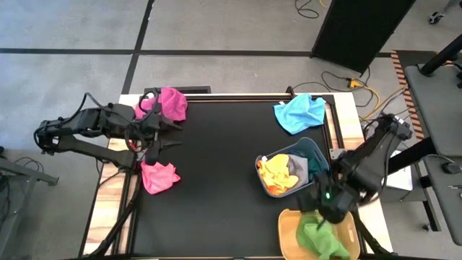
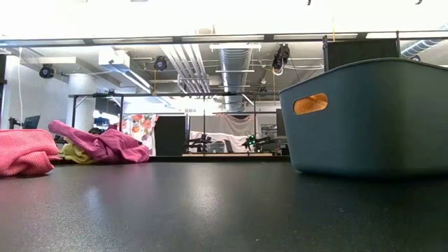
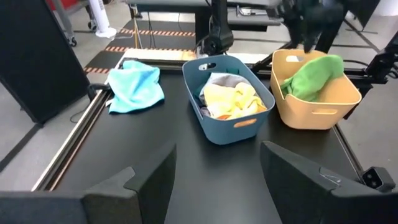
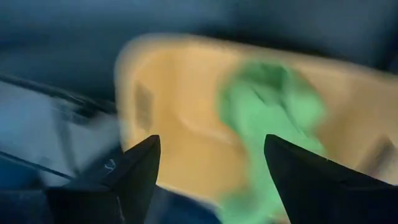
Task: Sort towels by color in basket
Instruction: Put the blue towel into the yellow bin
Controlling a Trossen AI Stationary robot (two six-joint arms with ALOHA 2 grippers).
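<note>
A magenta towel [image 1: 167, 103] lies at the table's far left, and a pink towel [image 1: 159, 176] lies nearer on the left. A light blue towel [image 1: 299, 113] lies at the far right. A lime towel [image 1: 321, 237] lies in the tan basket [image 1: 289, 227]. Orange-yellow [image 1: 276, 173] and grey [image 1: 297, 167] towels lie in the dark blue basket [image 1: 317, 149]. My left gripper [image 1: 172, 134] is open and empty between the magenta and pink towels. My right gripper [image 4: 211, 146] is open and empty above the tan basket's far rim, over the lime towel [image 4: 267, 106].
The two baskets stand side by side at the table's near right. The black mat's middle [image 1: 216, 166] is bare. In the low view the blue basket [image 2: 371, 115] fills the right, and the pink [image 2: 24, 150] and magenta [image 2: 105, 145] towels lie at the left.
</note>
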